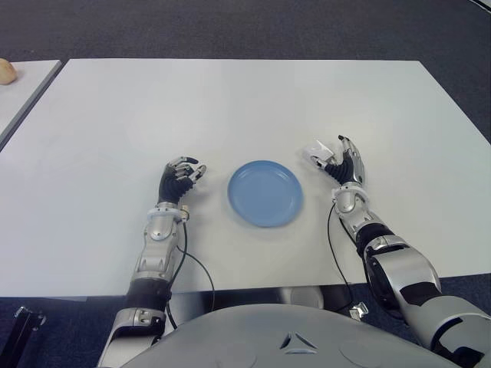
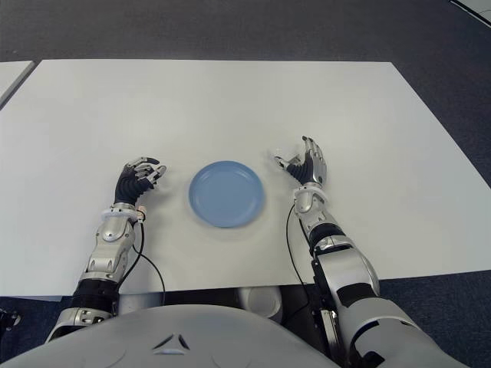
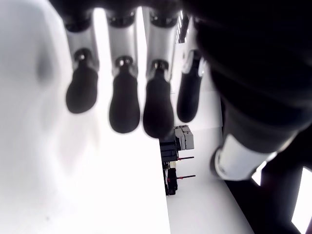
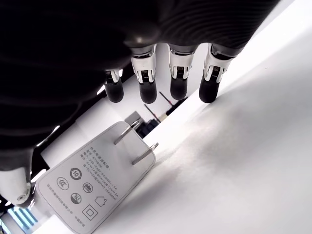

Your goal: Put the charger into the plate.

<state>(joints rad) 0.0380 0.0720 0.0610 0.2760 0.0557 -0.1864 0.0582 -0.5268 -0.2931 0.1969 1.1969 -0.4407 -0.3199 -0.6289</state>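
A white charger [image 1: 315, 153] lies on the white table [image 1: 230, 107], just right of the blue plate [image 1: 265, 192], which has nothing in it. My right hand [image 1: 339, 159] stands right beside the charger on its right side, fingers stretched out and open. In the right wrist view the charger [image 4: 95, 183] shows its label and two prongs under the palm, the thumb at its edge and the fingertips [image 4: 178, 90] held clear above it. My left hand [image 1: 181, 176] shows left of the plate, fingers loosely bent, holding nothing.
A second table with a small beige object [image 1: 6, 70] adjoins at the far left. Dark carpet surrounds the table. The table's front edge runs just before my forearms, with a black cable [image 1: 334, 253] hanging by the right one.
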